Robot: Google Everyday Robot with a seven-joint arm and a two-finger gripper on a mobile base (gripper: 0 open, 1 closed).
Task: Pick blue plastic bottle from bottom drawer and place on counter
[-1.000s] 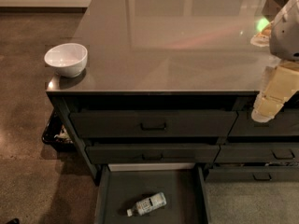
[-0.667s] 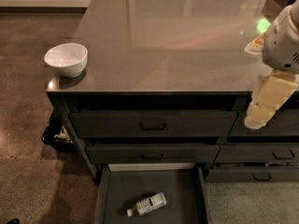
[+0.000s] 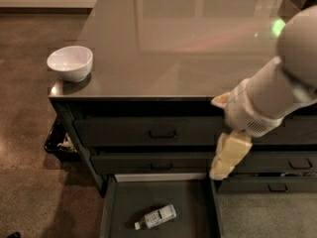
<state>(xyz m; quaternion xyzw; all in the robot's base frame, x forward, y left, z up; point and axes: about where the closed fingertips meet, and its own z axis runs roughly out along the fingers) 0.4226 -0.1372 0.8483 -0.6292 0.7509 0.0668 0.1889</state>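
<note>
My claw (image 3: 220, 168), empty, fully open, hangs over the right wall of the bottom drawer (image 3: 128, 198); dropping here risks clipping it and missing the blue plastic bottle (image 3: 156, 216).

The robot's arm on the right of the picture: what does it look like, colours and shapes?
Thick, smooth white tubular arm, swelling into a rounded joint at top right, with a green glow beside it. The wrist collar shows fine slits. The blocky cream-yellow end effector hangs before the dark grey drawer fronts, above the open bottom drawer's right edge. No cables visible.
</note>
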